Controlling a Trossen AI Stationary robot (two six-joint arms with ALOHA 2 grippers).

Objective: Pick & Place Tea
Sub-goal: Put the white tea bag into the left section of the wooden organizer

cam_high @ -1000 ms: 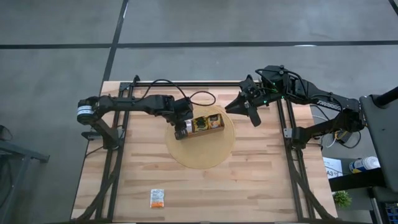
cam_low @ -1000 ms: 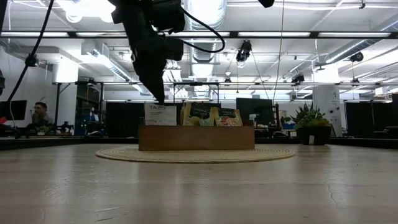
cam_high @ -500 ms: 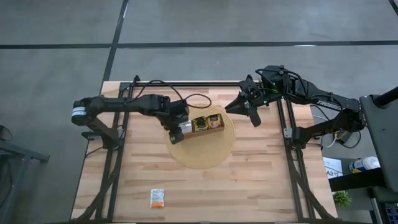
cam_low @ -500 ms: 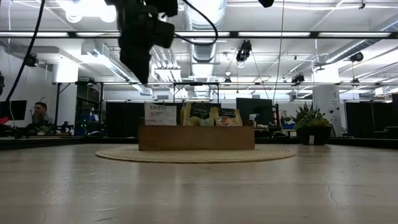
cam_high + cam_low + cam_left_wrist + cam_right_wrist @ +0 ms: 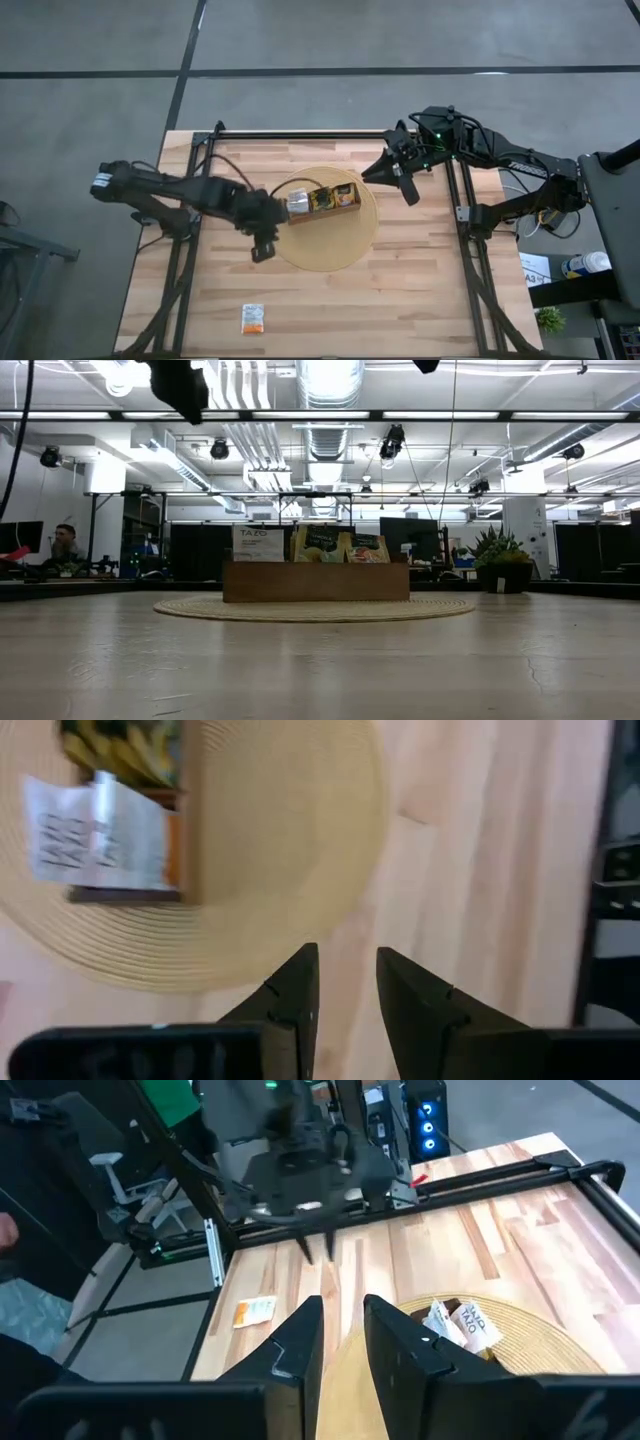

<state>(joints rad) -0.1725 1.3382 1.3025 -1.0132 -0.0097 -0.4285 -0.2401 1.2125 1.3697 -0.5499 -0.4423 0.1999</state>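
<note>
The left tool (image 5: 262, 247) hangs with its jaws a little apart, holding nothing. Beside it sits the tray (image 5: 322, 199) of tea. One tea packet (image 5: 253, 318) lies well below. The right tool (image 5: 408, 190) is also empty, jaws slightly apart.

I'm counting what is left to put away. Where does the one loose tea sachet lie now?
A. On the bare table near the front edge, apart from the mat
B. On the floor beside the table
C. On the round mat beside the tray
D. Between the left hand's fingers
A: the sachet lies alone on the bare wood near the table's front edge, well clear of the mat and the tray.
</note>
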